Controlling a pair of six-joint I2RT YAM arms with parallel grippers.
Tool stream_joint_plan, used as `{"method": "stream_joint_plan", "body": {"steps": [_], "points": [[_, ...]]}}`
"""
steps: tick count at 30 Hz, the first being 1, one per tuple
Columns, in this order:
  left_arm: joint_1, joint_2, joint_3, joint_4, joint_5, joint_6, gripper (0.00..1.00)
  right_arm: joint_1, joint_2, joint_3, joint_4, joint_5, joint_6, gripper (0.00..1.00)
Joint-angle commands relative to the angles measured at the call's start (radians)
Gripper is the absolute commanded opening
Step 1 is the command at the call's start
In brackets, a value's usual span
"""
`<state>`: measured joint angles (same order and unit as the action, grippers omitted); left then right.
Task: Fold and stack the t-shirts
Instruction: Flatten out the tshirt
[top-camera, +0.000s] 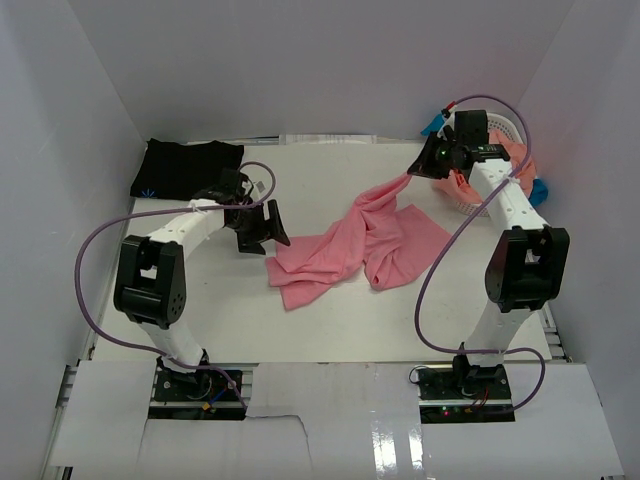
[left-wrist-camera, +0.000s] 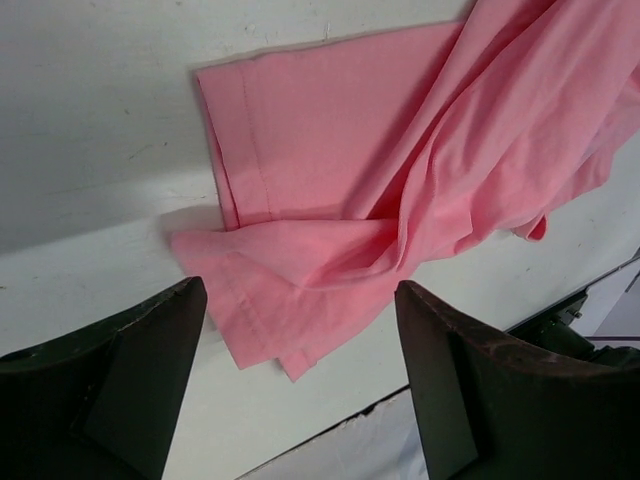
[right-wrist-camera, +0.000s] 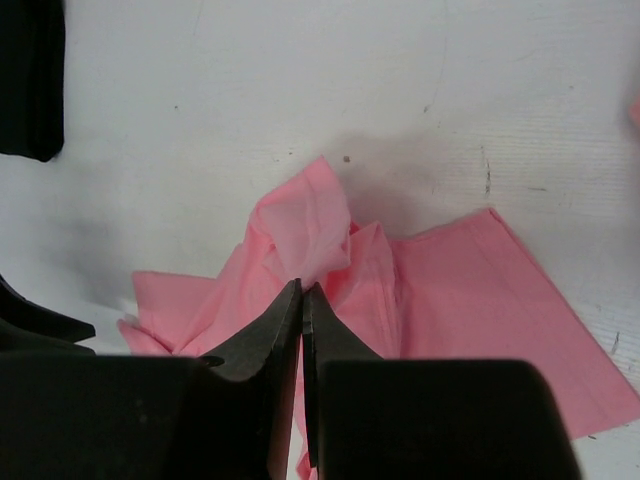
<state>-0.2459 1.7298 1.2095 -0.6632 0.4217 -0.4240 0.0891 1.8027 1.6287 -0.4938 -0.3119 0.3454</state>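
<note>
Clearly we have the rose-pink soft cloth t-shirt (top-camera: 350, 245) only half under control. It lies bunched and twisted in the middle of the white table (top-camera: 330, 325), with one end drawn up in a taut ridge toward the far right. That ridge is there because our right gripper (right-wrist-camera: 301, 290) is pinched fully closed on a peak of the pink cloth and lifts it off the surface, presumably so the garment can be pulled out flat before folding. Our left gripper (top-camera: 264, 228) hangs just beside the shirt's left hemmed edge with its jaws spread wide and nothing between them. We judge it is lining up to take that edge as a second hold.

The folded black cloth t-shirt (top-camera: 185, 168) sits at the far-left corner, well apart, likely as the start of the stack. The white plastic lattice basket (top-camera: 508, 125) stands at the far right, just behind the right gripper, and holds a salmon-orange t-shirt (top-camera: 520, 160) and a bright blue t-shirt (top-camera: 541, 190). Bare table shows on the near side and to the left of the pink shirt, so spreading it toward us looks easiest. On the right, the side wall and the basket crowd the arm.
</note>
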Motion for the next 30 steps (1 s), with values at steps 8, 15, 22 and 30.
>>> {"method": "stream_joint_plan", "body": {"steps": [8,15,22,30], "points": [[-0.009,0.02,-0.038,-0.024,-0.057,0.045,0.87,0.003,-0.031,-0.05,0.067,-0.03,-0.016,0.08],[-0.007,0.071,-0.027,-0.018,-0.1,0.06,0.82,0.001,-0.048,-0.078,0.074,-0.032,-0.02,0.08],[-0.012,0.143,0.012,-0.016,-0.092,0.056,0.75,0.003,-0.059,-0.086,0.078,-0.039,-0.019,0.08],[-0.021,0.2,0.071,-0.019,0.003,0.053,0.21,0.003,-0.063,-0.096,0.08,-0.036,-0.019,0.08]]}}
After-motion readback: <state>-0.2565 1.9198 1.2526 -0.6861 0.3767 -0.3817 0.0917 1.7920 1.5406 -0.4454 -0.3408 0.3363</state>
